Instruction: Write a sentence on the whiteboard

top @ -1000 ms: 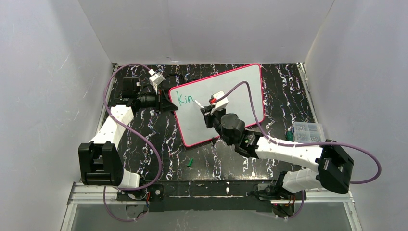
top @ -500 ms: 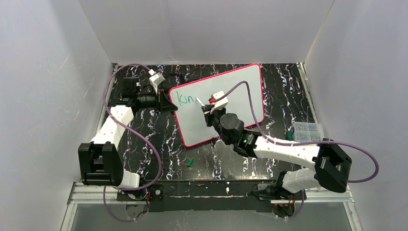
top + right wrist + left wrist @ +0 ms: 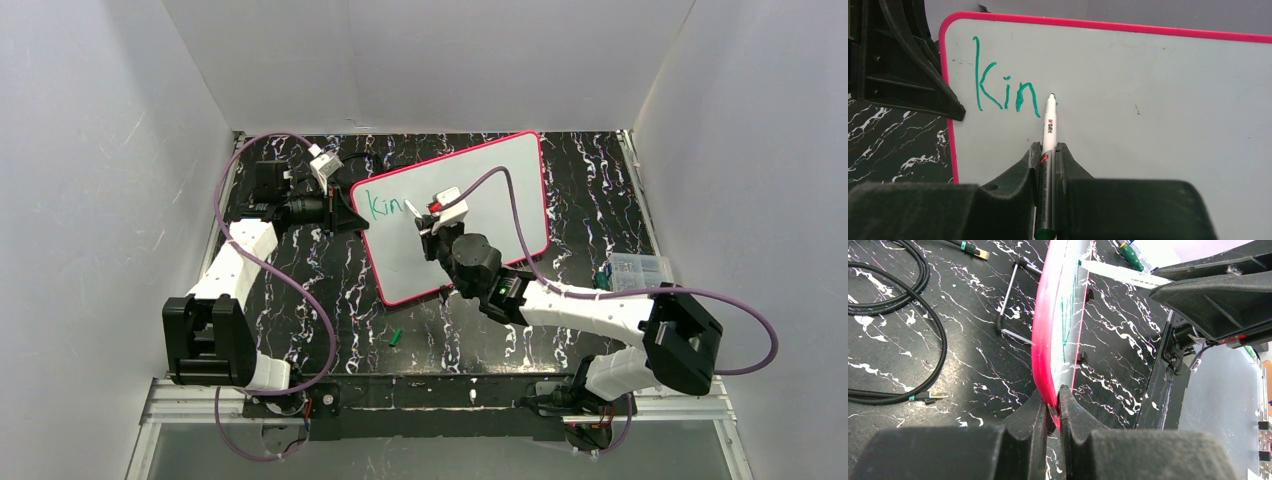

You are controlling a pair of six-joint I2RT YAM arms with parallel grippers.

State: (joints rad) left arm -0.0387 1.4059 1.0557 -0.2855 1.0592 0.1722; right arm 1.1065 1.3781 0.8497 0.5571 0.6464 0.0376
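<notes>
Evidently the whiteboard (image 3: 500,190) on the counter (image 3: 450,340) is pinched at its left rim by the left tool (image 3: 1054,410) for steadiness, while a marker (image 3: 1049,125) is clamped in the right tool (image 3: 1048,165), tip just right of the sentence (image 3: 1005,92), only "kin".

The top external camera looks down from high behind the near edge, taking in the whole table (image 3: 590,200) and whiteboard (image 3: 500,190). The left wrist camera sits close, sighting edge-on along the whiteboard's rim. The right wrist camera faces the board closely over its marker (image 3: 1048,130). All 3 share the green lettering (image 3: 383,205)
</notes>
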